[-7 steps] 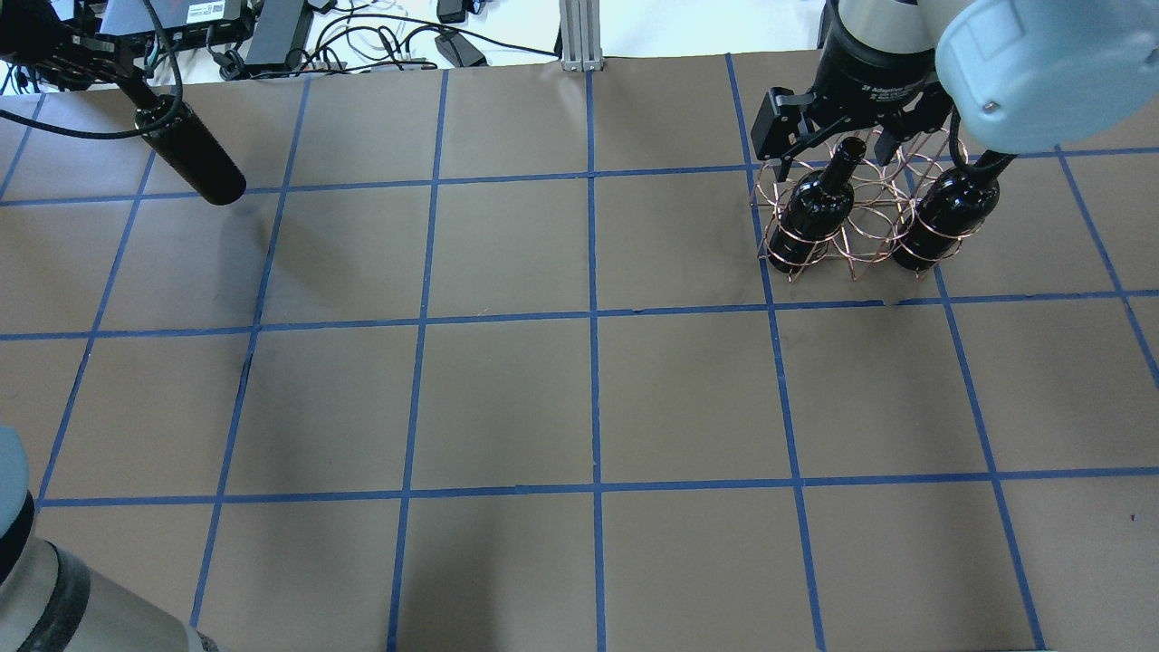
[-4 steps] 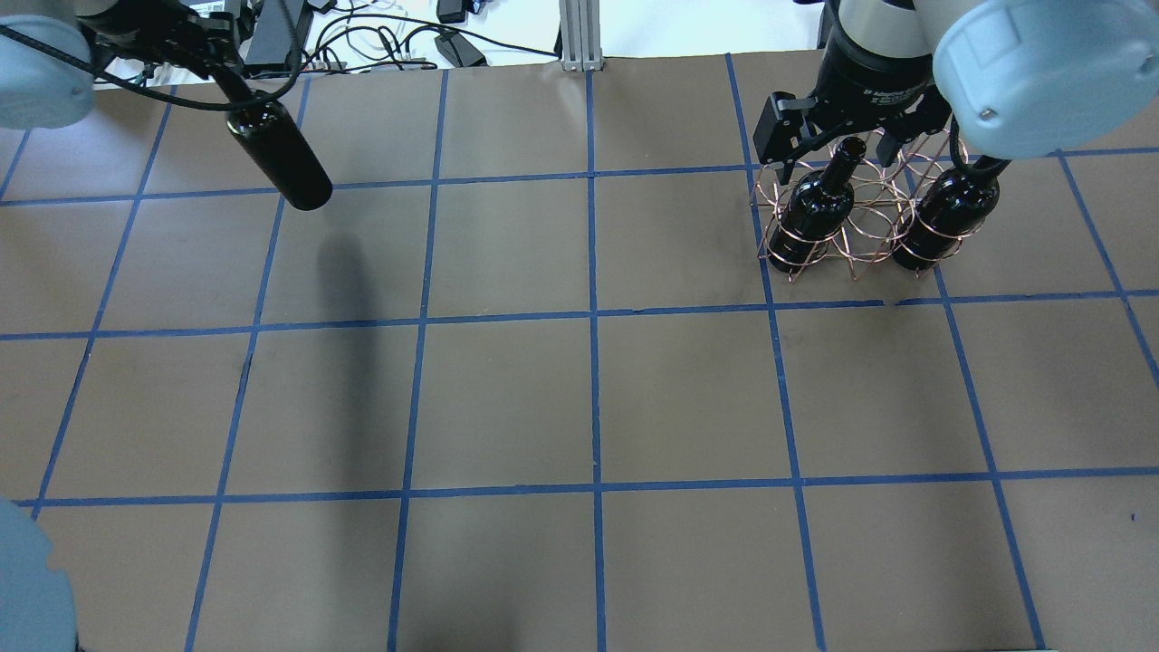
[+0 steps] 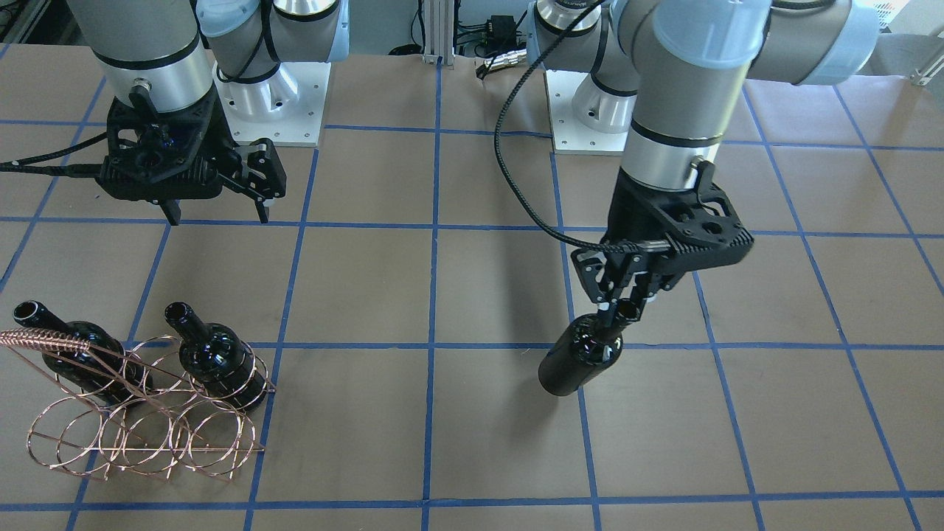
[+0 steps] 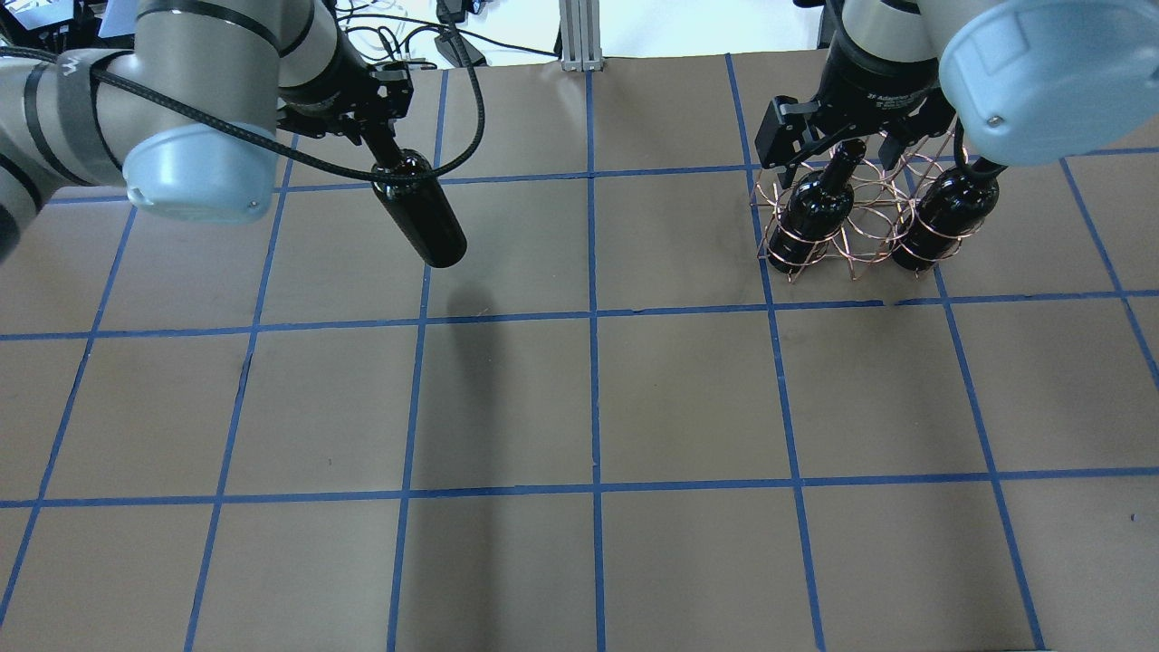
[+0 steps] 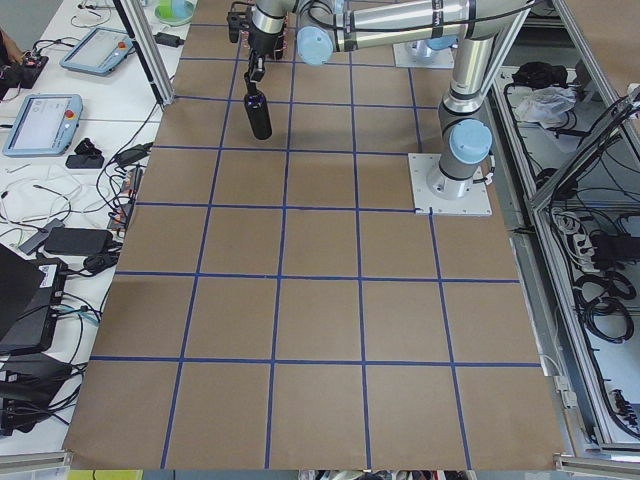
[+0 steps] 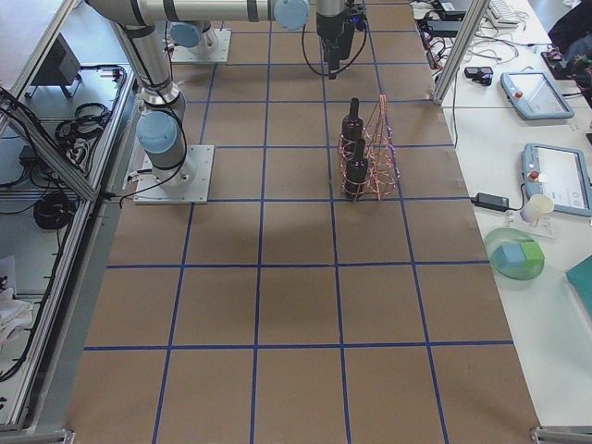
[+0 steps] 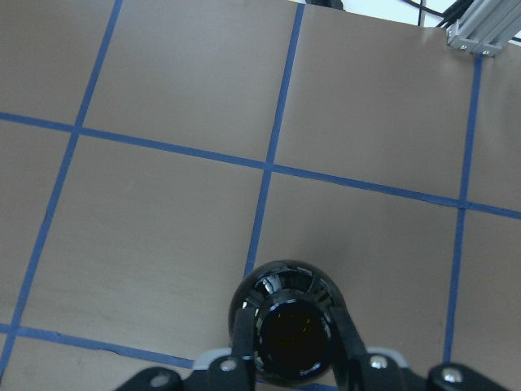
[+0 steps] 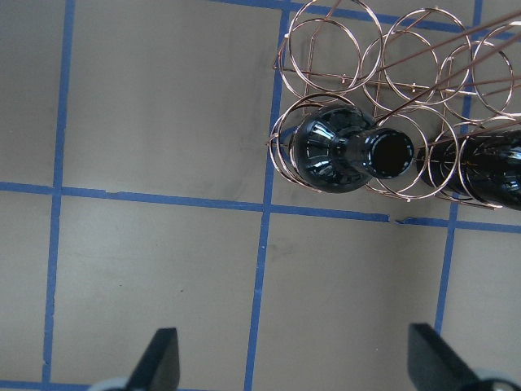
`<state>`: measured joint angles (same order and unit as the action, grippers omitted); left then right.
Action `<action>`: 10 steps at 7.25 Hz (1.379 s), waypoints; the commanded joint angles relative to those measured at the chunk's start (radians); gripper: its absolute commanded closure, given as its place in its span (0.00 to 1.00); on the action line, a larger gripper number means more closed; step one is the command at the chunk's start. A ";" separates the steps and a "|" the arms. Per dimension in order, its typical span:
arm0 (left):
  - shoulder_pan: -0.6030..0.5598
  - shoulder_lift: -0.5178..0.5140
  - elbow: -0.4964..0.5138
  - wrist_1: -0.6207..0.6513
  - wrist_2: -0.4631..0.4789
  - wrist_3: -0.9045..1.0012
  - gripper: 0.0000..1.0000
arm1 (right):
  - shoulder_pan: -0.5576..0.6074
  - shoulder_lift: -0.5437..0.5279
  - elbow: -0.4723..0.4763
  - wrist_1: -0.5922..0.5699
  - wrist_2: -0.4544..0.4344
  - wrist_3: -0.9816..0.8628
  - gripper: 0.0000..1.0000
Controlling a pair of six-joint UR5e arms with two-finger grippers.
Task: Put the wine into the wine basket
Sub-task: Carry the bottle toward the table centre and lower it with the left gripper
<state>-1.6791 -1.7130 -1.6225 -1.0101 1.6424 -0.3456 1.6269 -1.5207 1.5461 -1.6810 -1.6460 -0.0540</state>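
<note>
A glossy dark bottle (image 8: 342, 155) leans just ahead of the wide-set fingers (image 8: 163, 358) of the right gripper (image 8: 291, 338), between the lines of the two fingers, its open mouth to the lens. A second bottle (image 8: 488, 175) is just beside it. Brown paper (image 4: 579, 398) gridded with blue tape (image 4: 593, 317) lies under them and under the left gripper (image 7: 293, 326). Beyond its fingers (image 7: 242, 342), an aluminium post (image 7: 476, 28) stands at the table's edge. A teach pendant (image 6: 532, 92), a green bowl (image 6: 513, 254) and a pale cup (image 6: 536, 208) sit on a side bench, well apart from both pairs of fingers.
</note>
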 commanded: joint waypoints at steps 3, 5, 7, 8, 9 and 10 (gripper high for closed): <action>-0.143 -0.013 -0.057 0.004 0.056 -0.303 0.86 | -0.001 0.008 0.028 0.037 -0.009 -0.001 0.00; -0.181 -0.014 -0.060 -0.005 0.069 -0.343 0.86 | -0.001 0.007 0.031 0.030 -0.006 -0.001 0.00; -0.192 -0.014 -0.065 -0.044 0.109 -0.358 0.86 | -0.004 -0.003 0.031 0.018 -0.005 0.000 0.00; -0.192 -0.014 -0.066 -0.053 0.129 -0.358 0.86 | -0.002 -0.003 0.031 0.024 -0.009 0.012 0.00; -0.192 -0.014 -0.066 -0.053 0.129 -0.358 0.86 | -0.004 0.002 0.031 0.030 -0.012 0.014 0.00; -0.191 -0.017 -0.065 -0.053 0.129 -0.360 0.86 | -0.004 0.005 0.031 0.029 -0.012 0.014 0.00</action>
<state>-1.8707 -1.7283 -1.6882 -1.0610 1.7691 -0.7039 1.6234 -1.5191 1.5769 -1.6531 -1.6568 -0.0417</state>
